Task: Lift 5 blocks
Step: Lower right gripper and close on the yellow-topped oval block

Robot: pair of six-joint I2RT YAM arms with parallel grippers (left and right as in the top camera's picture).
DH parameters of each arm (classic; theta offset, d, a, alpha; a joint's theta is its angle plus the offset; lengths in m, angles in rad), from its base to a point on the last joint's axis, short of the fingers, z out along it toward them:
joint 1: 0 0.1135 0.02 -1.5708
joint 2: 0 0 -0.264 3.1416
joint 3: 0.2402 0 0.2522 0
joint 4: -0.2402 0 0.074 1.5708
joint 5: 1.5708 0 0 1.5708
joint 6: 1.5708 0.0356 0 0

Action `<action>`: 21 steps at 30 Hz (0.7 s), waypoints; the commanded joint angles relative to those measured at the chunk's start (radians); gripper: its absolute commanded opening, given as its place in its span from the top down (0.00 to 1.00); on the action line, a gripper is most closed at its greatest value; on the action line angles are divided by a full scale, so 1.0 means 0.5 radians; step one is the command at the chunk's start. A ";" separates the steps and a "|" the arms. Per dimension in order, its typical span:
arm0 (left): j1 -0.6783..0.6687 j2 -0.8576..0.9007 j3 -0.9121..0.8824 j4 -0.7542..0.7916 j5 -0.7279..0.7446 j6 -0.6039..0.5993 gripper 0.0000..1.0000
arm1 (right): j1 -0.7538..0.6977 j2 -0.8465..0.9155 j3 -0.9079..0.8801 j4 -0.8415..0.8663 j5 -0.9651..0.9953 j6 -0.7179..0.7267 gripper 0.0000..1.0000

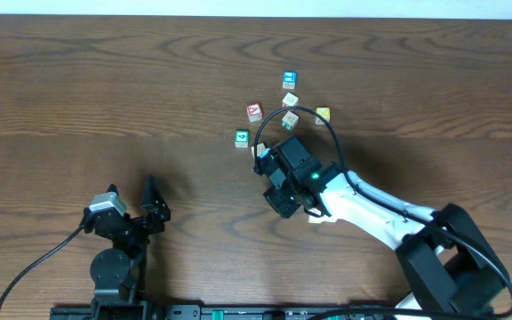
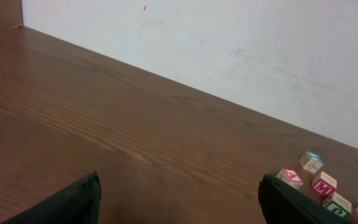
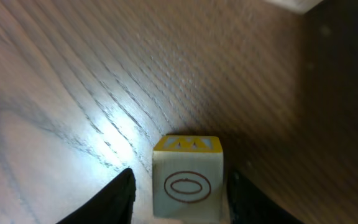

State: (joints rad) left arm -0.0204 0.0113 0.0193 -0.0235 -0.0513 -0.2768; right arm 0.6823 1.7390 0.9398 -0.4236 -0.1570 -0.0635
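Two end effectors over the bench (image 1: pixel 78 80), so left to right: the left end effector (image 1: pixel 154 203) sits at the lower left, jaws spread wide with nothing between them, well apart from the cubes. Mid-bench is a loose cluster with a green-faced cube (image 1: pixel 242 138) and a red-faced cube (image 2: pixel 324 185) showing what looks like a white M. The right end effector (image 1: pixel 263 160) straddles a cream block (image 3: pixel 187 183) with a red oval on its face, maybe an O, and a yellow top. I can't tell if it's actually clamped. Further right are a second cream block (image 1: pixel 290 100), its marks too faint to read, and a yellow block (image 1: pixel 323 115).
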 commanded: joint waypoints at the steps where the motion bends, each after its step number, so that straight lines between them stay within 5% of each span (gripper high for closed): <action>1: 0.007 -0.001 -0.031 -0.092 -0.032 0.011 0.19 | 0.011 0.040 0.031 0.019 0.007 -0.010 0.59; 21: 0.006 -0.001 -0.031 -0.092 -0.032 0.011 0.19 | 0.011 0.040 0.146 -0.003 0.036 0.013 0.59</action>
State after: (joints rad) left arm -0.0204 0.0113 0.0193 -0.0235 -0.0513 -0.2768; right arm 0.6823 1.7588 0.9775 -0.4171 -0.1417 -0.0601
